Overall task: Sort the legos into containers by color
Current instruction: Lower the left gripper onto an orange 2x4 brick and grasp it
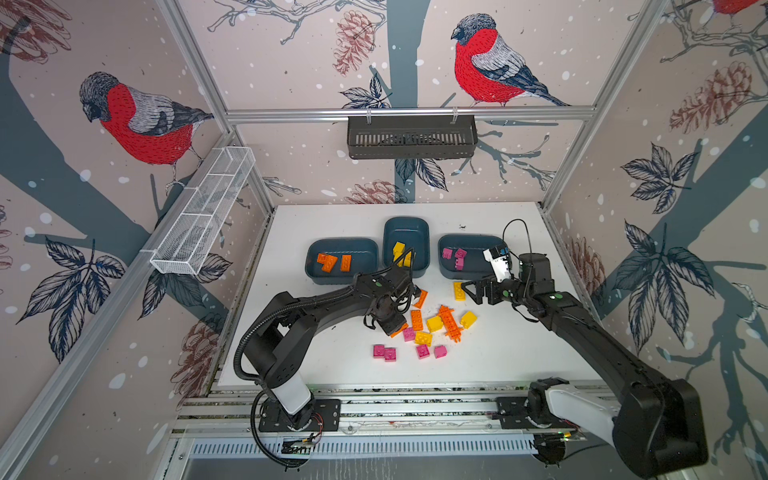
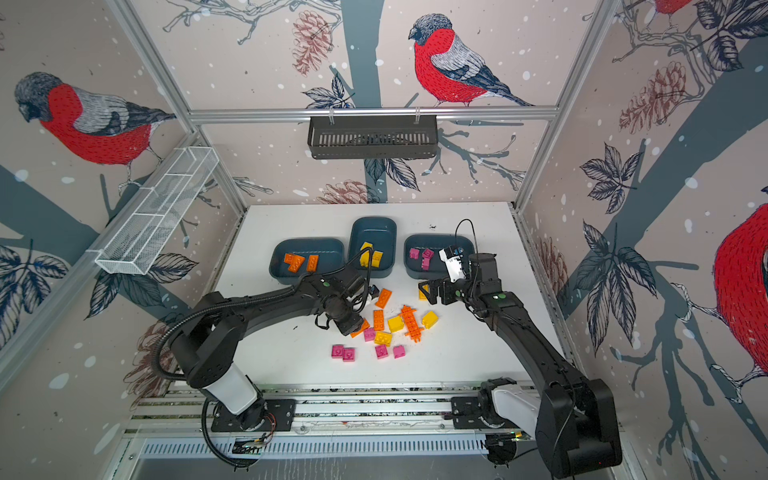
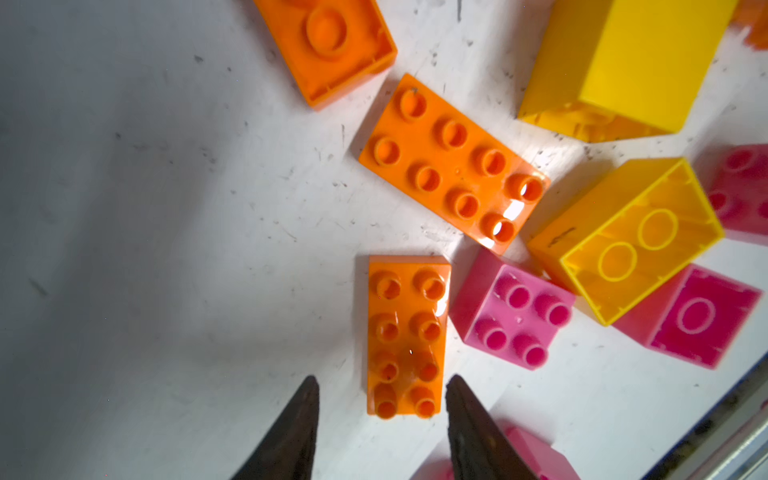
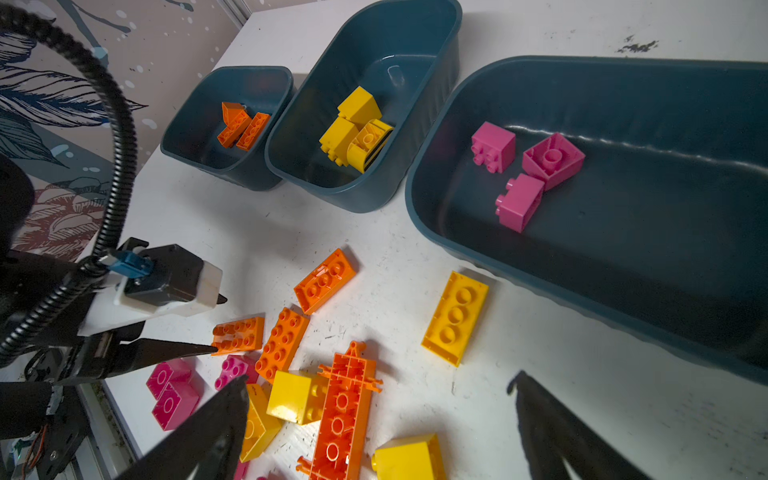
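While left tool (image 3: 383, 377) narrowly straddles orange brick (image 3: 407, 332) | right tool (image 4: 381, 377) wide | tubs (image 1: 343, 240): orange, yellow, pink legos (image 1: 459, 254)

A black slotted basket (image 1: 411, 137) hangs from the aluminium rail (image 1: 291, 113) across the back wall. A white wire-mesh tray (image 1: 203, 212), split into compartments, runs along the left wall's frame. The wallpaper shows red-breasted birds (image 1: 478, 66), pine cones (image 1: 353, 41) and dark leaves. The white surface (image 1: 498, 357) is scuffed with small dark marks.
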Robot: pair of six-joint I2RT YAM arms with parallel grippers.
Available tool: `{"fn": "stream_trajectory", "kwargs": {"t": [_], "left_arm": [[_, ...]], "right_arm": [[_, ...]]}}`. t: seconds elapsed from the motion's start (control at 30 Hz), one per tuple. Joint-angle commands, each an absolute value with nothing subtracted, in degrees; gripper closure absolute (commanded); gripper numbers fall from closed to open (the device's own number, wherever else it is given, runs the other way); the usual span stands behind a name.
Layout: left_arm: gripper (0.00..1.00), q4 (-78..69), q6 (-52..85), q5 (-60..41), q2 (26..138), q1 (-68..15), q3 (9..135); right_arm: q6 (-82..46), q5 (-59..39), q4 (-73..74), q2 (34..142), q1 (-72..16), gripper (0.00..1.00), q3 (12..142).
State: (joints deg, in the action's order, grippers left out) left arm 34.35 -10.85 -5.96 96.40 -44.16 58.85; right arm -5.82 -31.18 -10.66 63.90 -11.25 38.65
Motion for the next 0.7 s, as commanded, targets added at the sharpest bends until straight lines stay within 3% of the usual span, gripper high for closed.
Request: {"fn": "stream_trajectory", "kwargs": {"t": [0.0, 0.4, 0.67], "left_arm": [[0.49, 34.09, -12.66, -7.37, 96.7, -44.21, 58.37], [0.54, 32.42, -12.95, -6.51, 101.46, -45.35, 60.34], [0.76, 33.14, -13.11, -5.06, 101.14, -45.51, 60.71]], "right_arm": [[-5.93, -30.76, -10.11, 63.75, -11.34, 0.01, 38.51], [-6.11, -30.67, -9.93, 64.07, -11.5, 0.01, 38.63], [-5.8, -30.47, -10.32, 63.76, -11.54, 0.01, 38.5]]}}
